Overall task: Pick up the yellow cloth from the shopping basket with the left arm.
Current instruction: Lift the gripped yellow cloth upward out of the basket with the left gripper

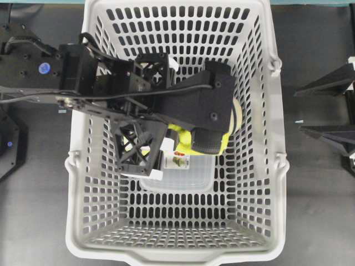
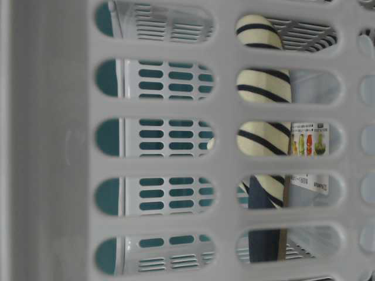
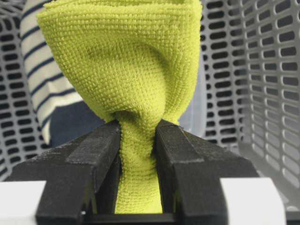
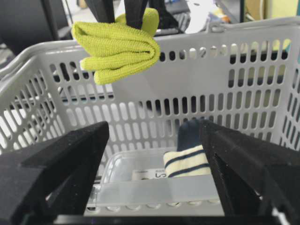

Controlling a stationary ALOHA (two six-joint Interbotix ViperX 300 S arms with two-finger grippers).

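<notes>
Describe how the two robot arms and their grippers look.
The left arm is black with lattice-cut plates, a blue dot, black cables and white clips; the left gripper has thick, matt black, rough-textured fingers. The right gripper has similar black, wedge-shaped fingers.

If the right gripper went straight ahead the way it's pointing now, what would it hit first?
Most likely the far wall of the basket, which fills the view ahead of the open right gripper. The cloth hangs higher, off that line, though depth is hard to judge.
</notes>
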